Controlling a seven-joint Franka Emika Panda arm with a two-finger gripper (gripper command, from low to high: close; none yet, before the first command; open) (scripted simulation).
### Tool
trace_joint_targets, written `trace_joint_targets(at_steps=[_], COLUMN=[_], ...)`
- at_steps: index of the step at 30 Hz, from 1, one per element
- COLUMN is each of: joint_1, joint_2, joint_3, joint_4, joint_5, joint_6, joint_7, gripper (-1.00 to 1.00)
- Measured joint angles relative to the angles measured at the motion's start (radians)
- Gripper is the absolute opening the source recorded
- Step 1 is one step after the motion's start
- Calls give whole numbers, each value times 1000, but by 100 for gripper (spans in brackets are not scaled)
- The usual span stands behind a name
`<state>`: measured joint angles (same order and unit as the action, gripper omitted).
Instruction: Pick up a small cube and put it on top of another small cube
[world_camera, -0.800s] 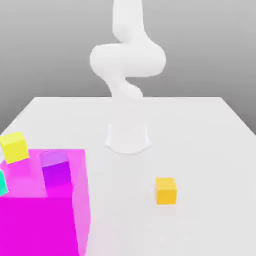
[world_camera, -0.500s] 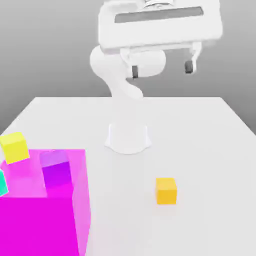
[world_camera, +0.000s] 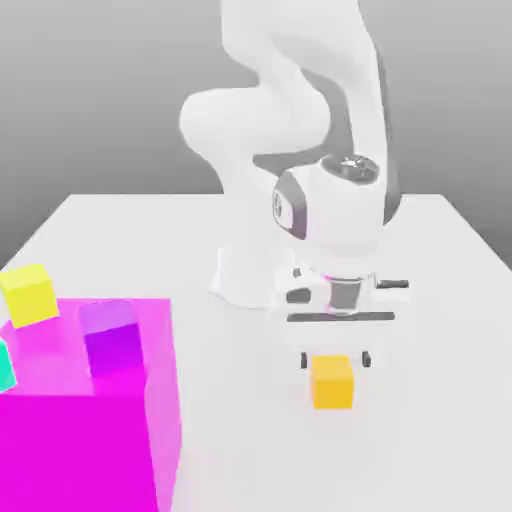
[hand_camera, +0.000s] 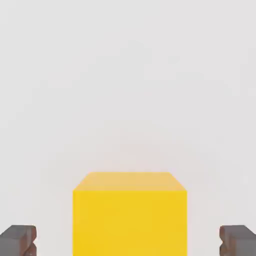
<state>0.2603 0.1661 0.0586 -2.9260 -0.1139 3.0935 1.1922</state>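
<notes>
Nowhere on the cubes, the arm or the bench can any writing or label be read; a small dark mark sits on the round wrist housing, too blurred to make out. The small cube, amber and plain, rests flat on the pale bench toward the exterior view's right, one face turned squarely to that camera and its top face level; being a cube, it has no long axis to speak of. In the hand view it sits square between the two dark fingertips, with clear gaps of bench showing on either side, so neither tip touches it. The hand hangs just behind and above the cube in the exterior view, pointing down, its jaws spread wide and holding nothing; the fingers straddle the cube's width with room to spare. Well apart, at the exterior view's left, stands a big magenta block, solid, with a purple cube resting on top of it. A paler lemon-yellow cube lies on top of the block, toward its far left, and a sliver of a teal cube shows at the picture's left edge. The white arm's base stands on the bench behind the hand.
</notes>
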Motion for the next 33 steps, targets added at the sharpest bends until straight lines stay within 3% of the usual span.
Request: trace_joint_targets(at_steps=[1,8,14,17,25,33], joint_1=[33,46,-5,11,-68,-200], joint_2=[35,43,-146,-236,-269,-313], joint_3=[-32,-45,40,42,-5,-151], joint_4=[5,6,-25,-30,228,517], joint_5=[-3,-5,117,122,-45,-100], joint_6=[29,38,-120,-212,-544,-887], joint_7=[5,8,-83,-87,-181,-449], gripper=[-100,-100,-100,-100,-100,-100])
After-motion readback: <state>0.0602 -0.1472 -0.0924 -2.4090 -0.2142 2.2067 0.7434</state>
